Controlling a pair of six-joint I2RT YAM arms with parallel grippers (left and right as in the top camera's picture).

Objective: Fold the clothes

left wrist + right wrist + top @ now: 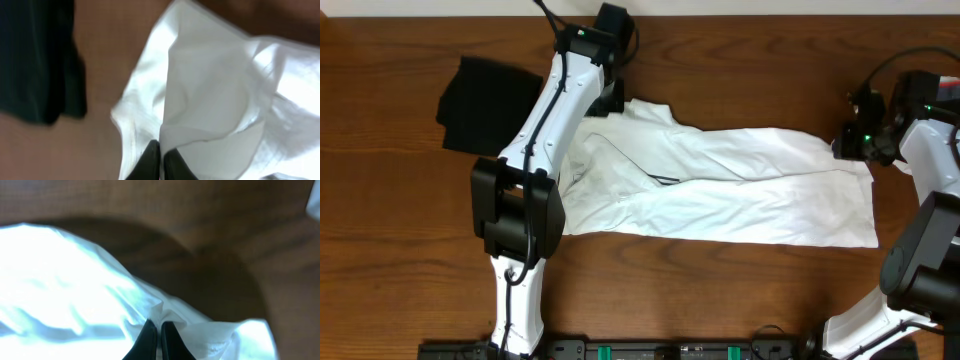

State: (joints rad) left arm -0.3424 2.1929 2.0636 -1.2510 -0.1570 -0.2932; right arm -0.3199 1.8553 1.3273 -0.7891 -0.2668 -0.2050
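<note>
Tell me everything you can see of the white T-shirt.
The white T-shirt looks like soft thin cloth, lying as a long wrinkled band across the brown wooden table, partly folded over itself. The left gripper pinches its far left corner and the right gripper its far right corner, both shut on cloth. The left arm hides part of it. A black garment lies apart, to its left.
</note>
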